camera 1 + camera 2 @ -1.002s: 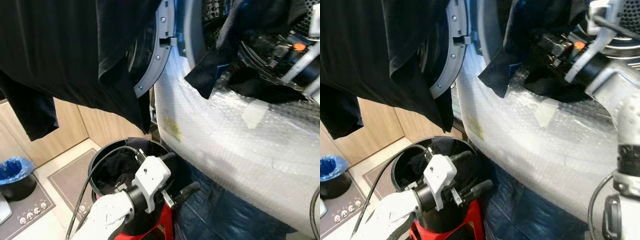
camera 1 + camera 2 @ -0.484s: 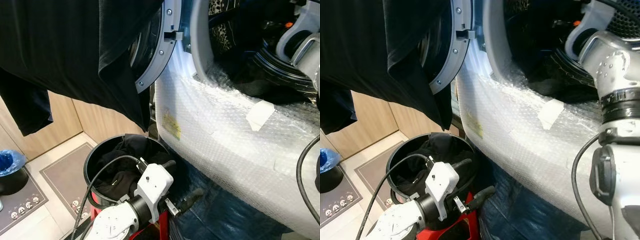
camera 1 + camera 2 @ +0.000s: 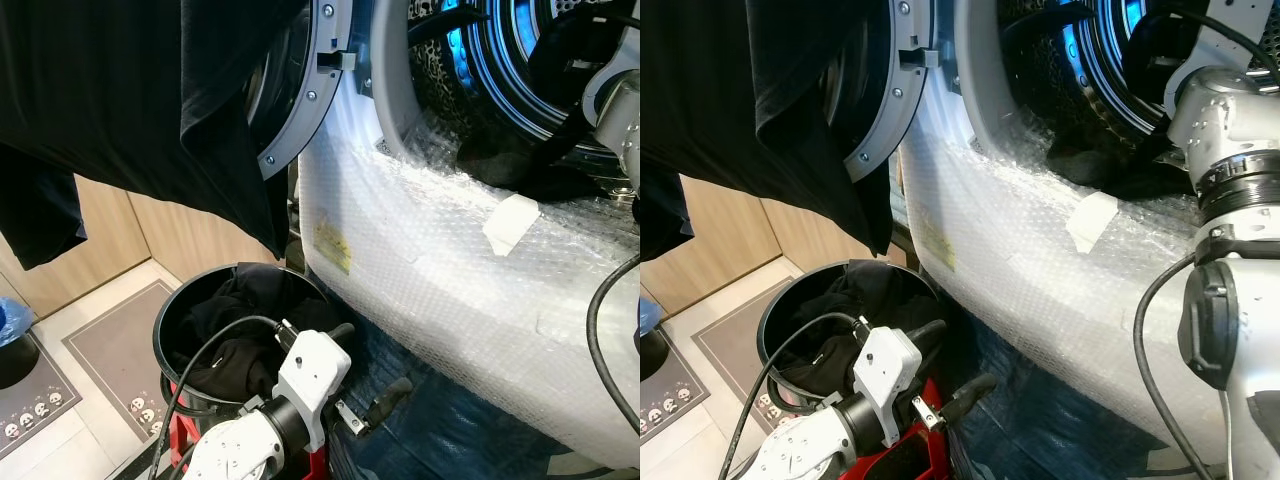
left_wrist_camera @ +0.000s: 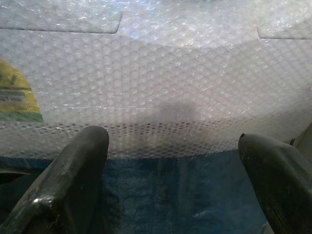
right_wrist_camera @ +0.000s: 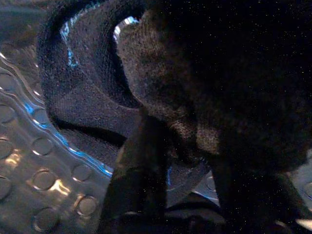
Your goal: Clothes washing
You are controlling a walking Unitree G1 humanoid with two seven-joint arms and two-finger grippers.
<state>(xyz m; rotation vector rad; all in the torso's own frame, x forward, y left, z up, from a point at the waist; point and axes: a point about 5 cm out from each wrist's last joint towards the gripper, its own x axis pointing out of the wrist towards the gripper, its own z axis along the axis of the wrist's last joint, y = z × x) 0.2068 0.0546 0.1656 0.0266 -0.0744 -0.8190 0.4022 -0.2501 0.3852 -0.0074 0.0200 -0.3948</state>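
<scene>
A: We're in the drum (image 3: 520, 70) with the dark clothing (image 5: 204, 73). Our right gripper (image 5: 185, 161) is buried in it, black fingers (image 5: 139, 165) pushed into soft knit folds against the dimpled steel wall.

B: Is it clamped on the cloth or only resting in it?

A: We can't tell; fabric hides the tips. From the head view our right arm (image 3: 1230, 150) reaches through the door opening, with a dark bundle lying on the lip (image 3: 500, 165).

B: How does that cloth handle?

A: We judge it light, limp and a bit grippy. It will drape and snag rather than slide, so we'd pinch a thick fold, not a loose edge.

B: More laundry?

A: Yes, more dark clothes (image 3: 240, 310) fill the black bucket (image 3: 165, 335) on a red stand, just below the machine's bubble-wrapped front (image 3: 430, 260). A black garment (image 3: 130, 100) hangs over the open door (image 3: 300, 110).

B: And our other side?

A: Our left gripper (image 4: 173, 161) hovers low beside the bucket, fingers spread wide and empty, facing the bubble wrap and a yellow label (image 4: 17, 92).
</scene>
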